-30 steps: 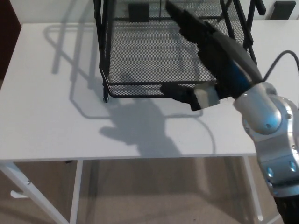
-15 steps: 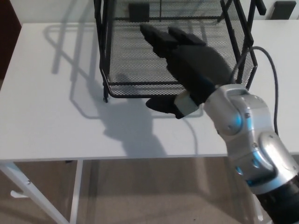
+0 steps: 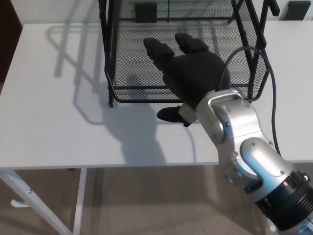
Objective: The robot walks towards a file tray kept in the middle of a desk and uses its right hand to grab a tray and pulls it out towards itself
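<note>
Your table (image 3: 54,122) carries the file tray (image 3: 110,44) mid-surface. Its lowest tray (image 3: 142,54) juts toward you. Right robot hand (image 3: 188,73) straddles the front rim (image 3: 137,89), fingers (image 3: 156,48) inside, thumb (image 3: 168,114) below: unclenched, positioned for pulling.

A white desk (image 3: 54,122) carries a black mesh file tray (image 3: 132,73) near its middle.

The file tray (image 3: 146,58) is black wire mesh on a thin black metal frame, with a matt finish. The desk (image 3: 54,122) has a smooth, matt white top on white painted metal legs. The right hand (image 3: 188,73) is matt black, and the forearm behind it is smooth silver-grey with a soft sheen.
</note>
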Robot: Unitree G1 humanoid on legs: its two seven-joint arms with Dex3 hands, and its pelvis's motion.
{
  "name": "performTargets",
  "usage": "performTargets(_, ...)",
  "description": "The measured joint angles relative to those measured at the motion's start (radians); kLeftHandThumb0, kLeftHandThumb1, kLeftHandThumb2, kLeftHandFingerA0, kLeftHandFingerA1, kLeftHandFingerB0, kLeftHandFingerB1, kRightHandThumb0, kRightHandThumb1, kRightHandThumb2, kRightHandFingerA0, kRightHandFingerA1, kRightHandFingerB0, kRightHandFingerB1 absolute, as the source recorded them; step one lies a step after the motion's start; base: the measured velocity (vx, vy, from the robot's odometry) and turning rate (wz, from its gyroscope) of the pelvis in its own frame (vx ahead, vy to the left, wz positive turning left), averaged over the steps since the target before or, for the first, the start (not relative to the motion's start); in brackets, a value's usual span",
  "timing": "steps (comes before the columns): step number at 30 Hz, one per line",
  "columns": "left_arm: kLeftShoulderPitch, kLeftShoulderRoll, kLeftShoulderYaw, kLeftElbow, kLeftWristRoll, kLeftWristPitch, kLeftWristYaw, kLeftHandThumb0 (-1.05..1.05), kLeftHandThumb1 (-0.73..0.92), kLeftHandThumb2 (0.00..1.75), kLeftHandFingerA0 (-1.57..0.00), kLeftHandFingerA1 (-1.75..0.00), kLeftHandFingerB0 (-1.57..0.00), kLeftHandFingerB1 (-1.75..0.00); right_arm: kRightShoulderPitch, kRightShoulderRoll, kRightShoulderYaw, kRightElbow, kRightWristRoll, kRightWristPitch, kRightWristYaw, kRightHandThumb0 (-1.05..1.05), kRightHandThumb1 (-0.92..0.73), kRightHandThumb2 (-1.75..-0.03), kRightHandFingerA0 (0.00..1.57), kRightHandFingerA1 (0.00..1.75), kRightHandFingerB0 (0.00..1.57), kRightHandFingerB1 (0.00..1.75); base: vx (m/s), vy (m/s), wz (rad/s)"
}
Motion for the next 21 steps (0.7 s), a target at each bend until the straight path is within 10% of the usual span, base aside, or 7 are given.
performTargets(21,-0.006,0.019,-0.059,-0.007,0.021,-0.006,-0.001,-0.35,0.20,0.80,-0.39,-0.38,-0.31,-0.33,-0.025,-0.007,0.135,0.115,-0.300,0.166,0.010,-0.84,-0.54,-0.85,0.00,0.01,0.00,0.00,0.00,0.000,0.00)
